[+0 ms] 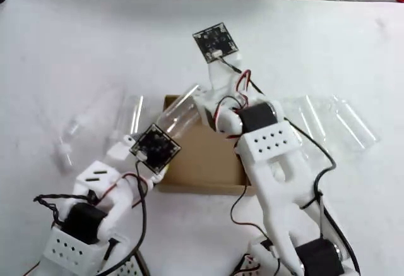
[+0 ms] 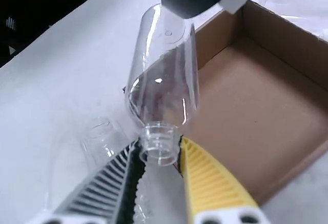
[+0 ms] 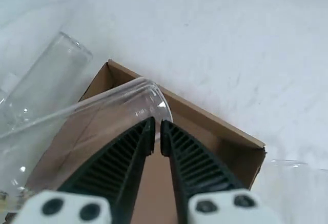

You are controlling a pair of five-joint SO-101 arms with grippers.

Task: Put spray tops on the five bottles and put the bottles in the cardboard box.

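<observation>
Uncapped clear bottle (image 1: 180, 113) hangs tilted in the air over the back left corner of the open brown cardboard box (image 1: 205, 159), neck low. More bottles (image 1: 131, 113) lie flat left of the box, and other bottles (image 1: 353, 123) lie to its right.

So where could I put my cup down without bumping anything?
The far strip of table, beyond the cardboard box, is bare. The box floor is bare too, but the held bottle, left gripper and right gripper crowd its far-left corner. Loose bottles flank the box, left and right.
</observation>
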